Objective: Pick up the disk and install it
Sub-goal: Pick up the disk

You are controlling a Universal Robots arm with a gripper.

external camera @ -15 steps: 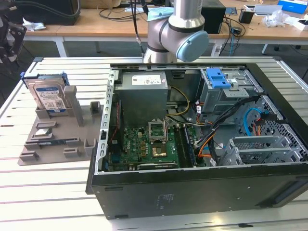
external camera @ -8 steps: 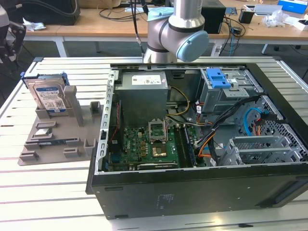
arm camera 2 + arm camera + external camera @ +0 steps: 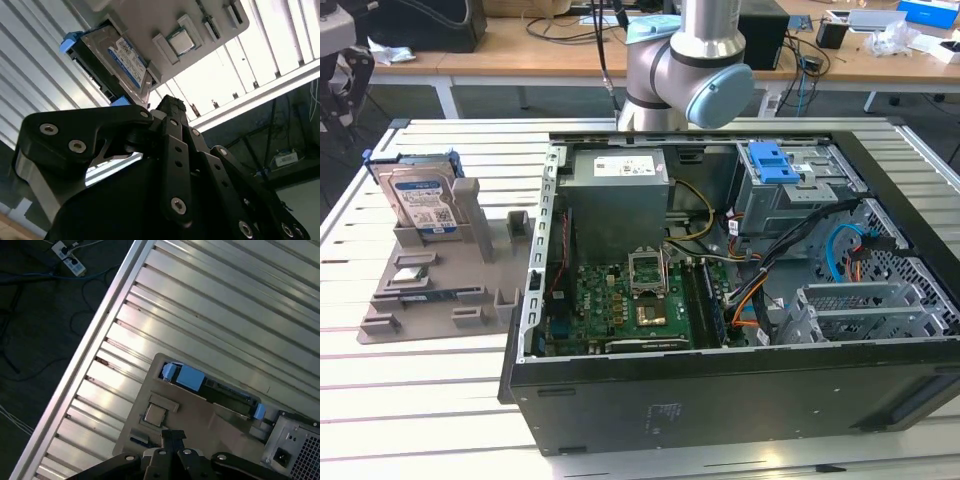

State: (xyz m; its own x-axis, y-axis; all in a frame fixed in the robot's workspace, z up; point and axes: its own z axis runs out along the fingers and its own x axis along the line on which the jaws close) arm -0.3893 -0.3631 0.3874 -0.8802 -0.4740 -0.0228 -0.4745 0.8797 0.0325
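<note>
The disk [image 3: 420,195] stands on edge in a slot at the far end of a grey holder [image 3: 440,300], at the exterior view's left. It is silver with a white-and-blue label and blue side rails. In the second wrist view the disk [image 3: 117,60] lies well beyond my black gripper [image 3: 172,106], clear of it. In the first wrist view I see the disk [image 3: 210,387] edge-on, with my gripper [image 3: 173,435] high above the holder [image 3: 200,420]. The fingers are shut together with nothing between them.
An open computer case [image 3: 720,390] lies at the exterior view's middle and right, with a motherboard [image 3: 620,300], a power supply [image 3: 617,195] and a metal drive cage topped by a blue latch [image 3: 770,160]. The holder also carries a processor chip [image 3: 181,42]. The slatted table's edge [image 3: 85,360] is near.
</note>
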